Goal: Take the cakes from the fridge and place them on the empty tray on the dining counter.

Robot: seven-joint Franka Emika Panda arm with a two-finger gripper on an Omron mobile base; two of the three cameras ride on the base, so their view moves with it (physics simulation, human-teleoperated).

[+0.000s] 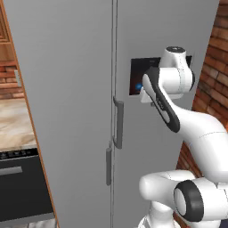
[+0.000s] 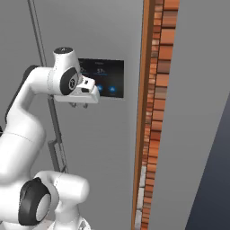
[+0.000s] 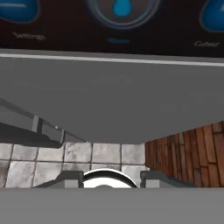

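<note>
End effector (image 2: 80,104) hovers at fridge (image 1: 67,89) dispenser panel (image 2: 110,76), fingers slightly apart, gripping nothing.
Both doors shut, handles (image 1: 118,124) at seven o'clock untouched; every step remains.

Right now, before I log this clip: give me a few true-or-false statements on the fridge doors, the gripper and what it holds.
1. Both doors of the fridge are shut. True.
2. The gripper holds a chocolate cake slice. False: nothing sits between its fingers.
3. The gripper hangs in front of the black dispenser panel. True.
4. The gripper is clamped on the right door handle. False: it is apart from the handle, up by the panel.
5. A brick wall stands beside the fridge. True.
</note>
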